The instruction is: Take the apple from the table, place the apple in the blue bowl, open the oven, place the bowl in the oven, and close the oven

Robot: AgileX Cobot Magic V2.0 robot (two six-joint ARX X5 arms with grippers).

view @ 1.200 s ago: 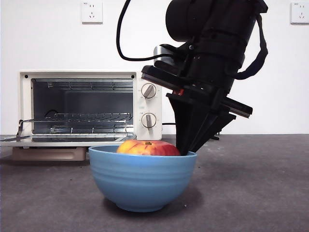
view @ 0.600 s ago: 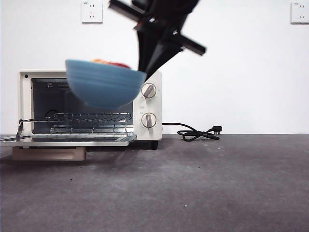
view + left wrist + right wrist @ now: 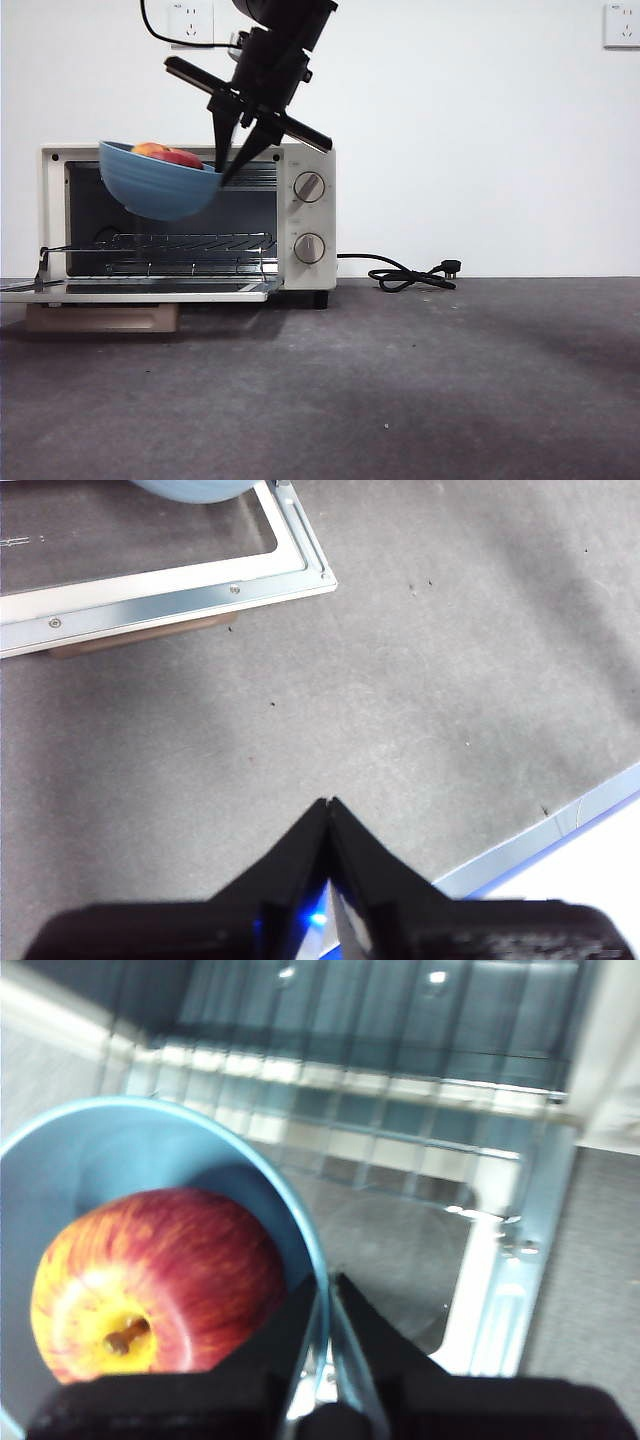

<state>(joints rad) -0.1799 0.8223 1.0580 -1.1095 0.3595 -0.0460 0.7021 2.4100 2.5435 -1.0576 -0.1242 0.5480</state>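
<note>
Our right hand [image 3: 228, 165] clamped on blue bowl [image 3: 155, 184] rim, apple [image 3: 150, 1280] inside, before open oven [image 3: 300, 215]. Left hand [image 3: 328, 805] together above desk [image 3: 400, 700].

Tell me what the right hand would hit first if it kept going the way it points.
Probably the oven's wire rack. The right hand, shut on the bowl rim, points down into the open oven, though the door could come first; depth is unclear.
</note>
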